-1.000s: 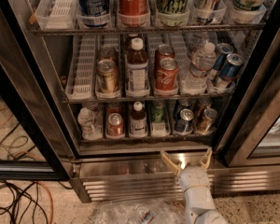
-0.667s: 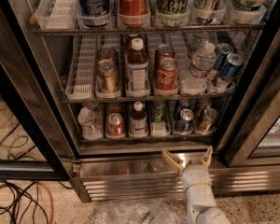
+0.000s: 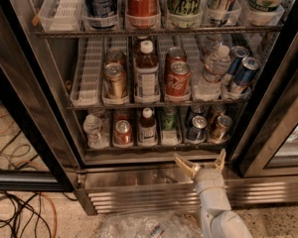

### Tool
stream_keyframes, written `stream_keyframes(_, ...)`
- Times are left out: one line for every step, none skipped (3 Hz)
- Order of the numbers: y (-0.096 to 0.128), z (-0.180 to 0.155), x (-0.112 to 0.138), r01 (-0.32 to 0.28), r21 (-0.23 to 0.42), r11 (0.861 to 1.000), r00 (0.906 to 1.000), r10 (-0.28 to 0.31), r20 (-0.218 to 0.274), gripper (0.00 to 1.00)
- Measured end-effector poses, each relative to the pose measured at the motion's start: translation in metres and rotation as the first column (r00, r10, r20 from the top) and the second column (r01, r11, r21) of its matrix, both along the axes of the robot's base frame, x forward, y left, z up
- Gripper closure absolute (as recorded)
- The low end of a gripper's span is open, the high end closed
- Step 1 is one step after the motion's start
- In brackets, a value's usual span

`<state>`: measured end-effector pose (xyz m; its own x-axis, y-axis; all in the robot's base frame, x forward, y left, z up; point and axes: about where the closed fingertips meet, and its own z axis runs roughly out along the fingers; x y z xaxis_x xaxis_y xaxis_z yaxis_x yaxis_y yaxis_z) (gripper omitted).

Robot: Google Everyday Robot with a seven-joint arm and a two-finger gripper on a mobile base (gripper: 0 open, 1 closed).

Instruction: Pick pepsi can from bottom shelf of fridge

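Note:
The fridge [image 3: 139,195] stands open, with its louvred steel base at the bottom. On the bottom shelf [image 3: 154,147] the dark blue pepsi can [image 3: 195,128] stands upright, second lane from the right. It is between a green can [image 3: 169,119] and a copper-brown can [image 3: 220,127]. My gripper [image 3: 202,162] is open and empty. It sits in front of the steel sill just below the shelf edge, a little below and right of the pepsi can, with the fingers pointing level toward the fridge.
The bottom shelf also holds a water bottle [image 3: 93,130], a red can [image 3: 123,132] and a brown bottle [image 3: 147,128]. The rack above carries Coca-Cola cans [image 3: 178,78] and slim blue cans [image 3: 241,72]. Door frame [image 3: 280,113] at right. Cables [image 3: 15,214] and plastic wrap [image 3: 144,225] lie on the floor.
My gripper has moved a little toward the bottom shelf edge and stays open. The cans and bottles have not moved.

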<state>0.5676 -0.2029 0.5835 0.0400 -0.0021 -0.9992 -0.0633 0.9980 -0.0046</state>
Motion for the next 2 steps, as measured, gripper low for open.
stream_keyframes(-0.002,0.0098,0.0282,-0.014,0.002,1.0,0.9998,0.014,0.016,0.0)
stream_keyframes(-0.0022,0.0098,0.0287,-0.014,0.002,1.0,0.9998,0.014,0.016,0.0)
